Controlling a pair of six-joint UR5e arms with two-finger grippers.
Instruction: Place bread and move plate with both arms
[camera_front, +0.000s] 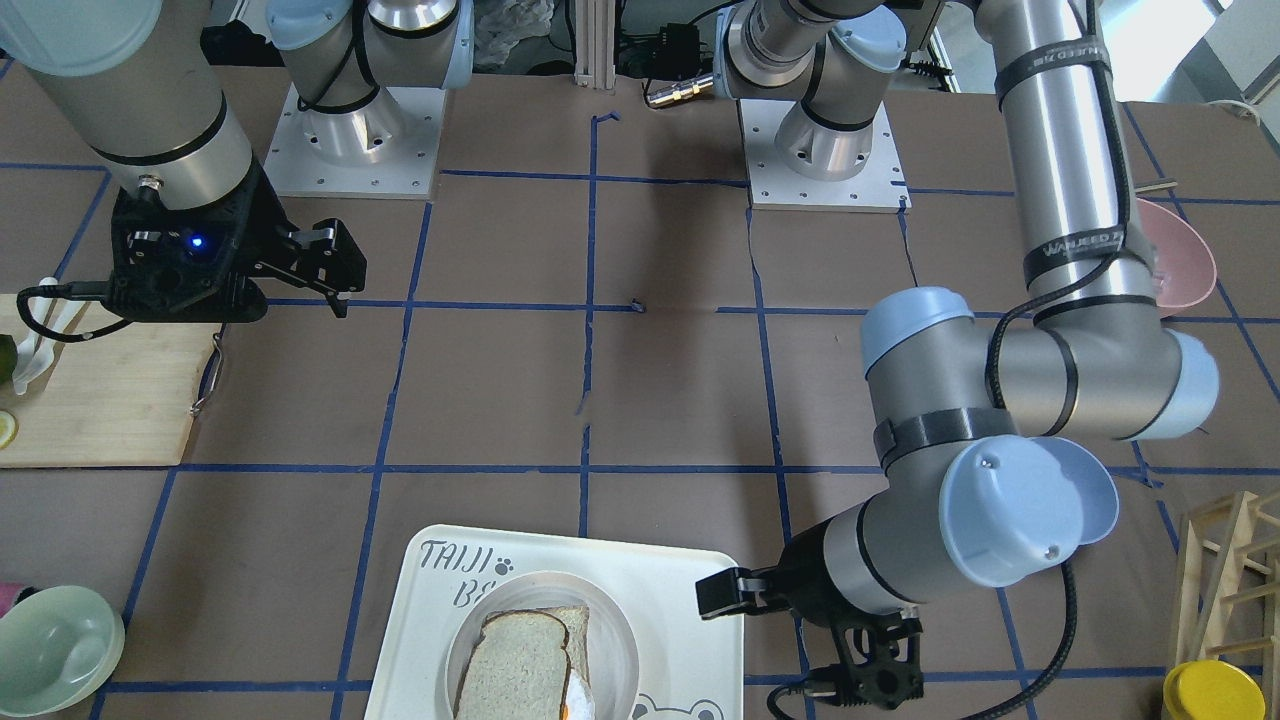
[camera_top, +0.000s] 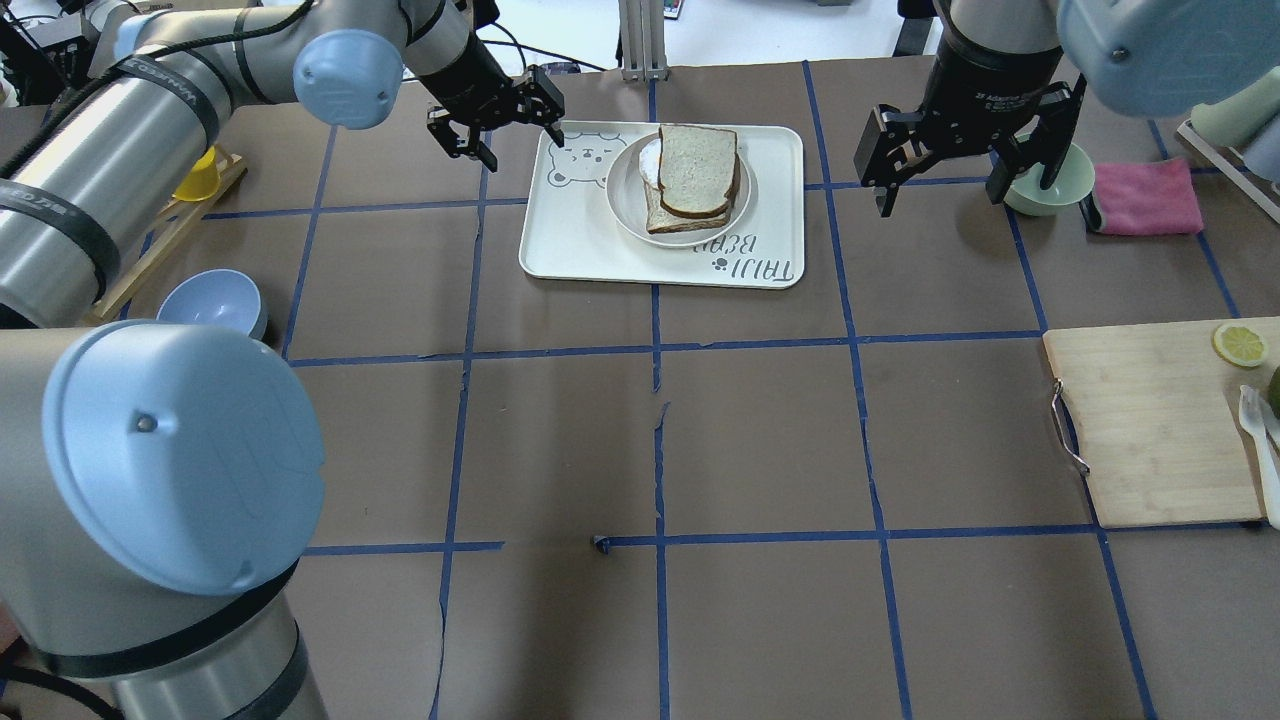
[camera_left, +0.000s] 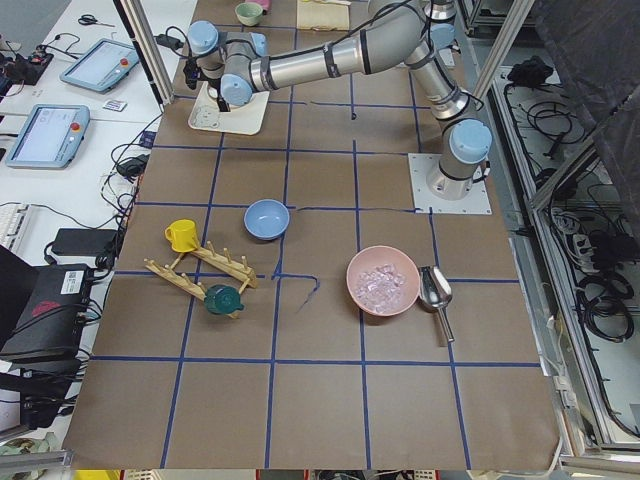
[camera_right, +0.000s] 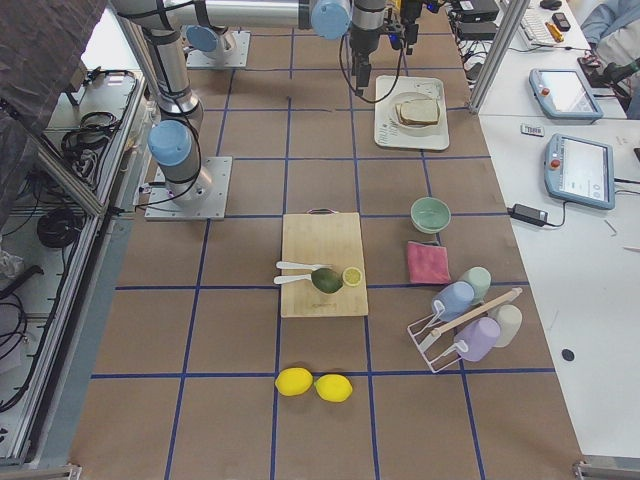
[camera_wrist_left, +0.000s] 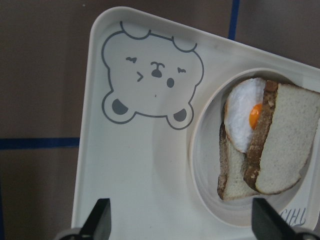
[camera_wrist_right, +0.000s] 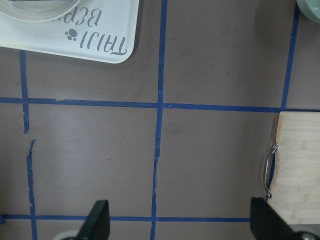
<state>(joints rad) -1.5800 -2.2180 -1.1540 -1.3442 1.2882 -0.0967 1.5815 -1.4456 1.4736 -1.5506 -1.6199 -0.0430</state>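
Bread (camera_top: 697, 170), dark-crusted slice: lay uppermost in a stack, over a fried egg (camera_wrist_left: 240, 117) and a second slice (camera_top: 662, 217).

Plate (camera_top: 625, 213), round, cream-white: carried that stack; stood inside the tray (camera_top: 590, 245), toward its 3 o'clock half in the overhead view.

Left gripper (camera_top: 522, 150): hung above the tray's 10 o'clock corner, over the printed bear face; fingers spread wide, held nothing, touched neither plate nor bread.

Right gripper (camera_top: 960, 195): hovered over bare table at 3 o'clock of the tray, well apart from it; fingers likewise spread, empty.

Green bowl (camera_top: 1065, 185): stood well away from the right gripper, toward the table's edge.
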